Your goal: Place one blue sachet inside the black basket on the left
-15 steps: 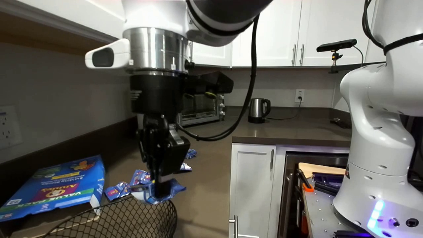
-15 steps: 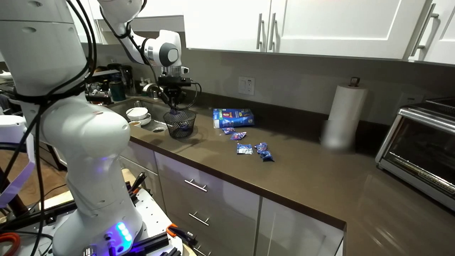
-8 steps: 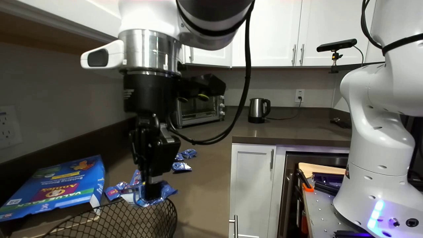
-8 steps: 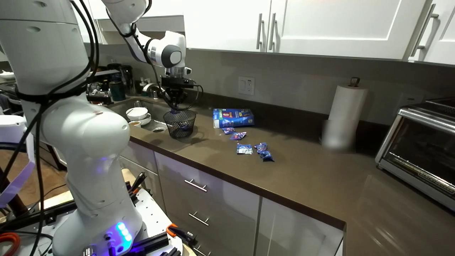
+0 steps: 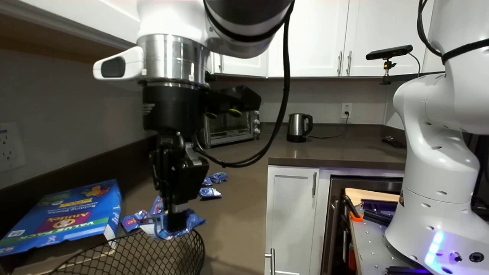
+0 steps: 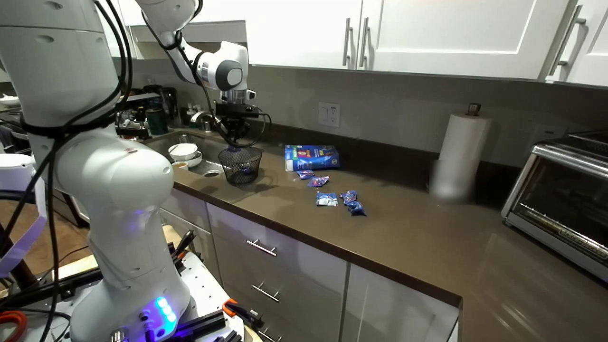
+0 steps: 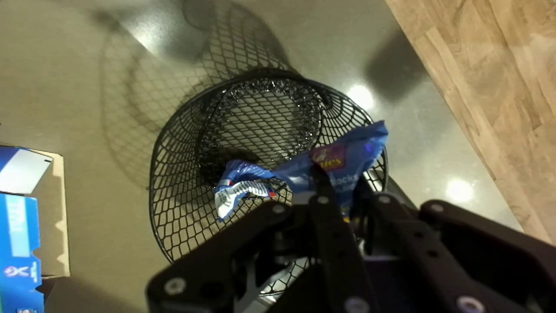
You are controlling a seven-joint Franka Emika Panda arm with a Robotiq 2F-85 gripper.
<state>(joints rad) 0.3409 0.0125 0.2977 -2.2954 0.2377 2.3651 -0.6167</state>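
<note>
My gripper (image 5: 176, 219) is shut on a crinkled blue sachet (image 5: 193, 221), which sticks out on both sides of the fingertips. The held sachet (image 7: 347, 152) shows its printed front in the wrist view. The gripper (image 6: 235, 141) is over the opening of the black mesh basket (image 6: 232, 172), with the sachet around rim height. In the wrist view the round basket (image 7: 176, 139) lies below the fingers. A second blue sachet (image 7: 241, 187) with a white back lies inside it. Several more blue sachets (image 6: 327, 199) lie on the counter.
A blue printed box (image 6: 311, 157) lies beside the basket near the wall; it also shows in an exterior view (image 5: 68, 217). A sink with white bowls (image 6: 183, 152) is on the basket's other side. A paper towel roll (image 6: 460, 156) and toaster oven (image 6: 565, 199) stand farther along.
Over the first half second my gripper, with the sachet, moved slightly sideways toward the box side and a little down. Since then it has held still.
</note>
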